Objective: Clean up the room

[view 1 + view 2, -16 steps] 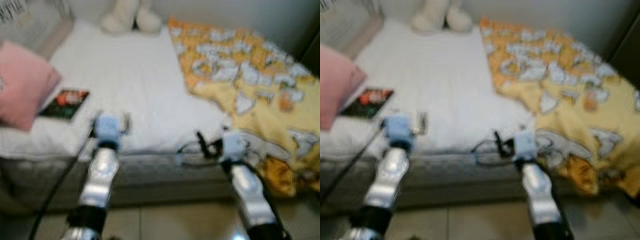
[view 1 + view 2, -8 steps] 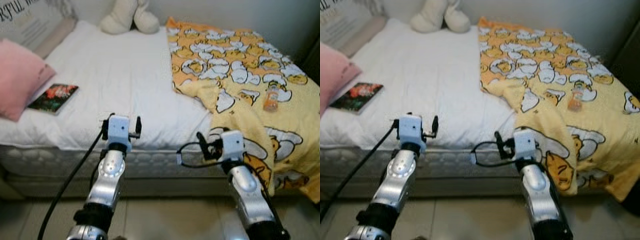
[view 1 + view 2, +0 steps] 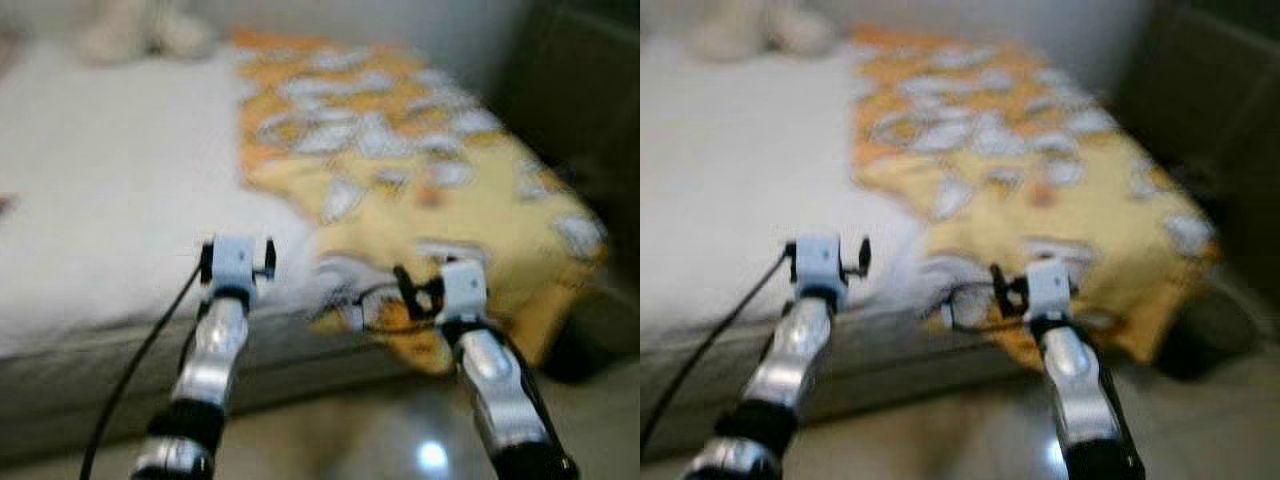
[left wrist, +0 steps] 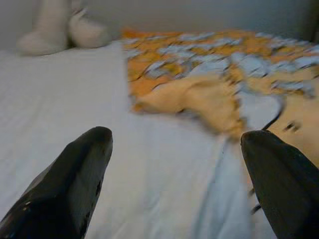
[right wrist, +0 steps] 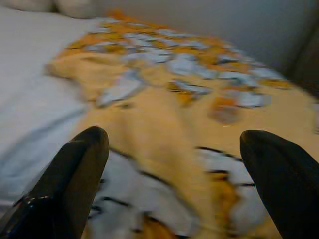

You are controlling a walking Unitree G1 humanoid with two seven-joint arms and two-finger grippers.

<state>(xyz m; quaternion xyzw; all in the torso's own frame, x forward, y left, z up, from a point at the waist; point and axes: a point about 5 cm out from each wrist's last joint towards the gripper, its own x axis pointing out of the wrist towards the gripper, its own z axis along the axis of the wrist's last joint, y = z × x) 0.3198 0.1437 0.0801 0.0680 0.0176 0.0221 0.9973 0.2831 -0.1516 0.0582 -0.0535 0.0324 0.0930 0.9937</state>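
Both end effectors, left (image 4: 174, 184) and right (image 5: 172, 184), spread wide and empty, face our bed (image 3: 110, 210); the yellow blanket (image 5: 164, 134) sprawls ahead of our right one. We judge we're approaching; next, reach for it.

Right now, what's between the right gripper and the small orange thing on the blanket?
Just yellow blanket. In the right wrist view the open right gripper faces the blurred orange object with only rumpled fabric between them.
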